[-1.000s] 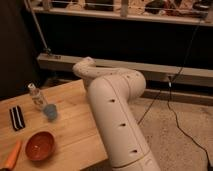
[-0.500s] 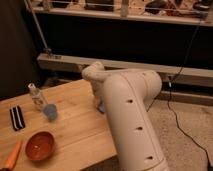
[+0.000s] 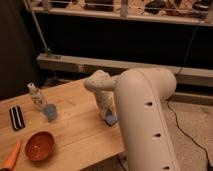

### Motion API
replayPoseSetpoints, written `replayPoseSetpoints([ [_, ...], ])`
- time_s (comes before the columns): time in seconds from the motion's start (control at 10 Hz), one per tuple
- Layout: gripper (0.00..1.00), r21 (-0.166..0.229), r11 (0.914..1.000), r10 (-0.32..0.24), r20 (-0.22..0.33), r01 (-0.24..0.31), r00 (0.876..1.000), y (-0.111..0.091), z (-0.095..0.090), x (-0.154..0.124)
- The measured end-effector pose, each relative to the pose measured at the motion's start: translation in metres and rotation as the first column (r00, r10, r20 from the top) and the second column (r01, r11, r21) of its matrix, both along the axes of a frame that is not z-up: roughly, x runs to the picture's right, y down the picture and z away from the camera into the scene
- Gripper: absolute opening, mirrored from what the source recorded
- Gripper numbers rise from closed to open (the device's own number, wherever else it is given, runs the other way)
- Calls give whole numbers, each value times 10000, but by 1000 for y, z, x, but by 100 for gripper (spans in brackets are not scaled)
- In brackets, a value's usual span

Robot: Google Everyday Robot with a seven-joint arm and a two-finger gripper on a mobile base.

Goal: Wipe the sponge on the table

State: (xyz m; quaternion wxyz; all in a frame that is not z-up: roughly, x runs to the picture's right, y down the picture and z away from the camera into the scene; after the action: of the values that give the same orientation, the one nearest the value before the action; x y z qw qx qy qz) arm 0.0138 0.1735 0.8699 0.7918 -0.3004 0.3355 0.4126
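Note:
The table (image 3: 75,125) is a light wooden top filling the lower left of the camera view. My arm reaches in from the right and bends down over the table's right part. The gripper (image 3: 107,116) points down at the tabletop near the right edge. The sponge (image 3: 111,120), a small light-blue block, shows at the gripper's tip, held against the wood. The arm's big white link hides the table's right corner.
A pale-blue cup (image 3: 50,111) and a small clear bottle (image 3: 35,96) stand at the left. A black-and-white striped object (image 3: 17,117), a red-brown bowl (image 3: 40,145) and an orange stick (image 3: 12,155) lie nearer the front left. Beyond the table's right edge is the floor with a cable (image 3: 195,135).
The arm has swung to the right and its end has moved level over the tabletop near the right edge. The blue sponge now shows at the tip. Other objects have not moved.

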Motion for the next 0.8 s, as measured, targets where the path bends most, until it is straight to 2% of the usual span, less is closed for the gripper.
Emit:
replayPoseSetpoints([
  [0.2,0,-286,9992,-263,400,275,9989,17,-8,-22],
  [0.3,0,-658,9952,-660,904,721,9937,39,-14,-45],
  [0.4,0,-831,9920,-853,1180,954,9893,49,-16,-58],
  [0.6,0,-1102,9835,-1196,2001,1436,9725,66,-25,-91],
  [0.8,0,-1172,9802,-1202,2876,1594,9502,69,-35,-126],
])
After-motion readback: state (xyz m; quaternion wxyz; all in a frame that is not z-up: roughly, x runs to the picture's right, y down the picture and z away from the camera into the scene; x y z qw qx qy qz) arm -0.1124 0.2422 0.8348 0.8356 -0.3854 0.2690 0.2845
